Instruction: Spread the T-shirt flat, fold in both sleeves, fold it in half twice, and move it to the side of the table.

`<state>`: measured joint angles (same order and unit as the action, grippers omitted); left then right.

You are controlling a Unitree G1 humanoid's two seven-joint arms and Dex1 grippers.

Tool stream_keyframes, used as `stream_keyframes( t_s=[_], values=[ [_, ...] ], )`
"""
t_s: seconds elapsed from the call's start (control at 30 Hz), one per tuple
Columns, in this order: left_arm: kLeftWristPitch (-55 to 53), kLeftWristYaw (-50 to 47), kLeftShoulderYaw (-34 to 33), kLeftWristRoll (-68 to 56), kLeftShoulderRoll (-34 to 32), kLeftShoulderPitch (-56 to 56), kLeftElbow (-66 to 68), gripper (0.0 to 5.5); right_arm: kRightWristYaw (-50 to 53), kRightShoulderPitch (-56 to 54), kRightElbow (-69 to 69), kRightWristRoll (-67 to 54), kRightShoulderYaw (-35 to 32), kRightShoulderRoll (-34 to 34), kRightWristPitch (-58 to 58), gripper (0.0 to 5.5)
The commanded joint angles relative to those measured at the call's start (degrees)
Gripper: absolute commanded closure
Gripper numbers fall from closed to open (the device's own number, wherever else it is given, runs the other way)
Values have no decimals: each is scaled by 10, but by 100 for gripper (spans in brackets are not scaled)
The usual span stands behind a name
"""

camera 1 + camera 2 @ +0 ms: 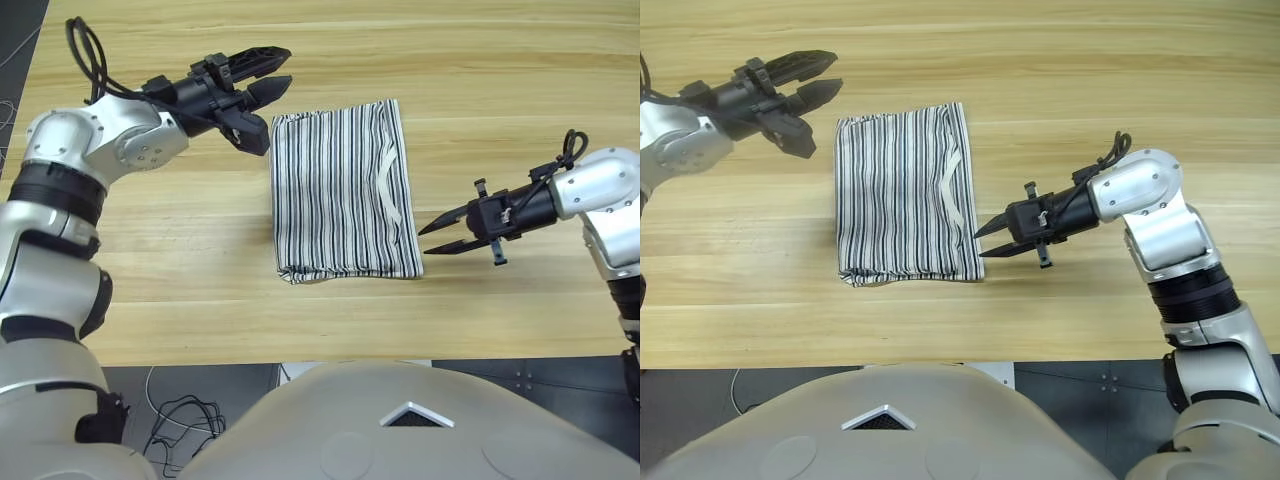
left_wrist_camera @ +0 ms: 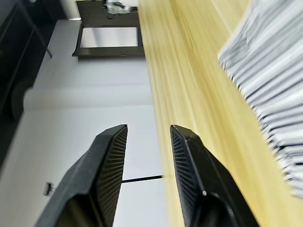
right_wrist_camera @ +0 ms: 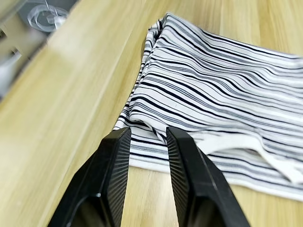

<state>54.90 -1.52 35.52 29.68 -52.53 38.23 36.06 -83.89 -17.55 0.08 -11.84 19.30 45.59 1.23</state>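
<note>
Right gripper [image 1: 424,241], narrowly open and empty, points at the near right corner of the folded striped T-shirt [image 1: 340,190], mid-tabletop [image 1: 500,80]. Left gripper [image 1: 285,68], likewise parted, hovers by its far left corner. The second half-fold looks next, calling for a firm pinch through all layers.

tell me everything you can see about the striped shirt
The shirt is white cloth with dark stripes, folded into a rectangle, with a white neckband showing on top. It lies flat on the wooden table. The open right gripper points at its near right corner, and the open left gripper hovers by its far left corner.
</note>
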Motion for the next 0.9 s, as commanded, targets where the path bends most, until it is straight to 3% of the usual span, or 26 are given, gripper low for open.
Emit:
stream_keyframes(
  t_s=[0.03,0.17,0.37,0.63,0.9],
  values=[
    [-20,187,-3,-170,-128,-155,-114,335,64,-7,153,113,1,12,210,384],
    [-48,283,-13,-227,-182,-269,-171,266,74,9,247,146,14,13,405,306],
    [-85,338,-68,-213,-197,-361,-240,179,72,15,291,133,34,1,513,207],
    [-85,353,-85,-136,-131,-409,-252,175,185,1,360,215,53,-63,700,203],
    [-67,365,-89,-86,-67,-379,-247,175,330,-40,429,364,62,-111,770,203]
  ],
)
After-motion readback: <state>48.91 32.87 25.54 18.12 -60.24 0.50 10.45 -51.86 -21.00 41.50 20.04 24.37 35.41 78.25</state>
